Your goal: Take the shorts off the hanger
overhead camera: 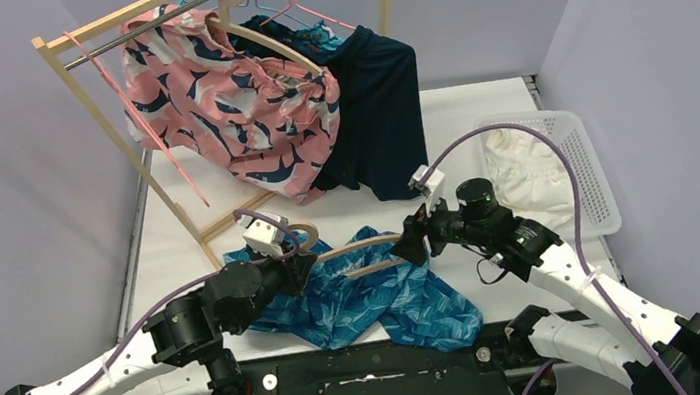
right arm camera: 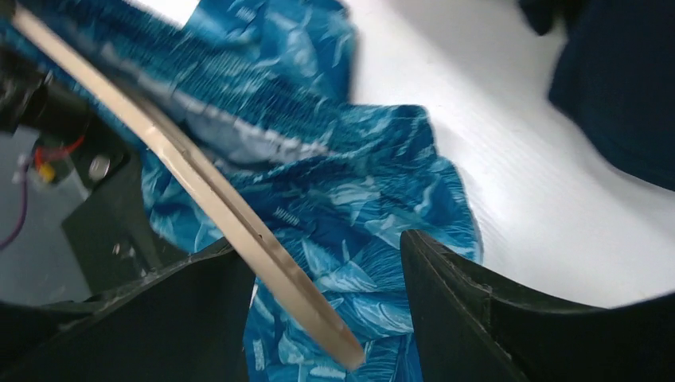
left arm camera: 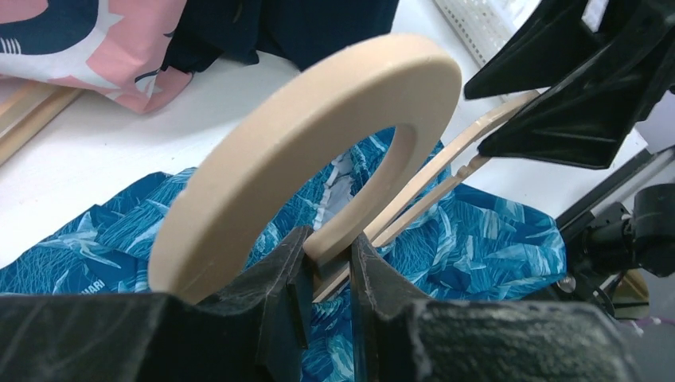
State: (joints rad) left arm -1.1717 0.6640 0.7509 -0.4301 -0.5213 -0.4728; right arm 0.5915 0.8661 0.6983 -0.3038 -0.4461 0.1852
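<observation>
The blue wave-patterned shorts lie spread on the table near its front edge. Over them is a wooden hanger. My left gripper is shut on the hanger at the foot of its round hook. At the hanger's right end my right gripper is open. The bare tip of the hanger arm sits between the jaws. The shorts' fabric shows beneath. I cannot tell whether the waistband still catches on the hanger.
A wooden rack at the back left holds pink-and-navy patterned shorts and dark navy shorts on hangers. A white basket at the right holds white shorts.
</observation>
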